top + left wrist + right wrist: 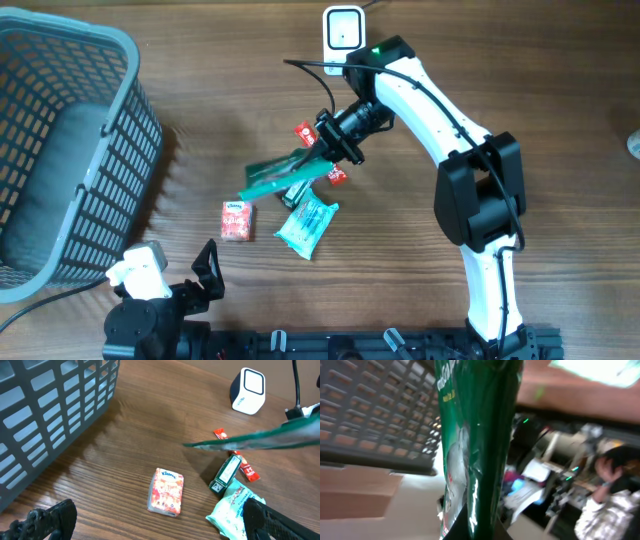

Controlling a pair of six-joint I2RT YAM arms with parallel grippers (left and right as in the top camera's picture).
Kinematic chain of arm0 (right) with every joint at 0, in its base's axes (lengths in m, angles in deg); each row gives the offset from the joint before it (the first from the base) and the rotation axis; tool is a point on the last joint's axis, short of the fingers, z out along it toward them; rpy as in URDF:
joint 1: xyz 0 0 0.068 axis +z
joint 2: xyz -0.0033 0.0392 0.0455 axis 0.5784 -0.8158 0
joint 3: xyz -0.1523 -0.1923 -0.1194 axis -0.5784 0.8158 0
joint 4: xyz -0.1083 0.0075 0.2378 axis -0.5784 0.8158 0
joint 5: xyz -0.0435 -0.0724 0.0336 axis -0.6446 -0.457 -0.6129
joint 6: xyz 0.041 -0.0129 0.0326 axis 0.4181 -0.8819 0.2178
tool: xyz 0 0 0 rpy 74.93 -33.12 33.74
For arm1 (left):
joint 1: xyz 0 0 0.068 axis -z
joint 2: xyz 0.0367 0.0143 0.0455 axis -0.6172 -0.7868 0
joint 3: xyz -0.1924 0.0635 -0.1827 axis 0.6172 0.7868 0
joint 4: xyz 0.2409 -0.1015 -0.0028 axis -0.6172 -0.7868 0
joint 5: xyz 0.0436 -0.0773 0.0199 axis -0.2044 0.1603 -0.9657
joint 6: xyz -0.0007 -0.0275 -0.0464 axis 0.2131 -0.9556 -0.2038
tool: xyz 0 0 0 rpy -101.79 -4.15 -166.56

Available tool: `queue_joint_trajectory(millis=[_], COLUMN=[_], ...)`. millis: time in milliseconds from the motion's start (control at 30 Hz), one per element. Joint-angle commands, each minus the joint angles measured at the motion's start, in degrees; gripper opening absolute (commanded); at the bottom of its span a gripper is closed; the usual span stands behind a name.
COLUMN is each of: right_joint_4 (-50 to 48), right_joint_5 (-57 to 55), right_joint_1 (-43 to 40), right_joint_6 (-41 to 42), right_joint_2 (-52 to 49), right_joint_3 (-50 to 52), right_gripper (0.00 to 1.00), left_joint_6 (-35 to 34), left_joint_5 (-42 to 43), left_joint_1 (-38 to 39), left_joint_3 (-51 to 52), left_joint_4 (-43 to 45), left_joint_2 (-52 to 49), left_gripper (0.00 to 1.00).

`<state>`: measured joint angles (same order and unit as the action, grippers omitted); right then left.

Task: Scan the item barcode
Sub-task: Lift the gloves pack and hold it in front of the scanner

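My right gripper [335, 150] is shut on a long green packet [285, 172] and holds it above the table, its free end pointing left. In the right wrist view the green packet [480, 420] rises from between the closed jaws of that gripper [480, 527]; no barcode is readable. The white barcode scanner [343, 28] stands at the table's far edge, behind the right arm. In the left wrist view the packet [260, 438] hangs edge-on, with the scanner [248, 391] beyond it. My left gripper [155, 527] is open and empty near the front edge.
A grey slatted basket [120, 130] fills the left side. On the table lie an orange Kleenex pack [166, 491], a mint wipes pack [232, 510], a small dark green box [226, 474] and red sachets [248, 470]. A black cable runs by the scanner.
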<state>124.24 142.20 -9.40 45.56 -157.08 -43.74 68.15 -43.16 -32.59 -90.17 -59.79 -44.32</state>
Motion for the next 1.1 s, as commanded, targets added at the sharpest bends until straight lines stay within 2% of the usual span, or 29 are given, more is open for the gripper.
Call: queue_joint_trajectory(millis=[0,100,300,467,633,800,933,1067], right_joint_4=[0.1,0.0,-0.7,-2.8,-5.9,0.1,0.0,0.0], right_joint_5=[6.5,4.4,-7.6,-17.2,-20.8,-21.1,-28.0,-30.1], right_joint_1=[0.0,-0.1,-2.9,-5.9,-9.5,-11.8,-11.7,-11.8], right_joint_6=[9.2,23.0,58.5,77.6,77.7,77.7,76.1,73.8], right_joint_2=[3.3,5.1,5.3,5.3,4.9,4.9,4.9,4.9], right_joint_3=[-0.6,-0.6,-0.6,-0.6,-0.6,-0.6,-0.5,-0.5], right_gripper=[0.04,0.04,0.04,0.05,0.05,0.04,0.05,0.04], left_joint_6=[0.8,0.8,0.8,0.8,0.8,0.8,0.8,0.8], left_joint_5=[-0.8,-0.8,-0.8,-0.8,-0.8,-0.8,-0.8,-0.8], left_joint_1=[0.3,0.3,0.3,0.3,0.3,0.3,0.3,0.3], left_joint_3=[0.3,0.3,0.3,0.3,0.3,0.3,0.3,0.3], left_joint_4=[0.1,0.1,0.1,0.1,0.1,0.1,0.1,0.1], left_joint_2=[0.2,0.2,0.2,0.2,0.2,0.2,0.2,0.2], left_gripper=[1.0,1.0,1.0,1.0,1.0,1.0,1.0,1.0])
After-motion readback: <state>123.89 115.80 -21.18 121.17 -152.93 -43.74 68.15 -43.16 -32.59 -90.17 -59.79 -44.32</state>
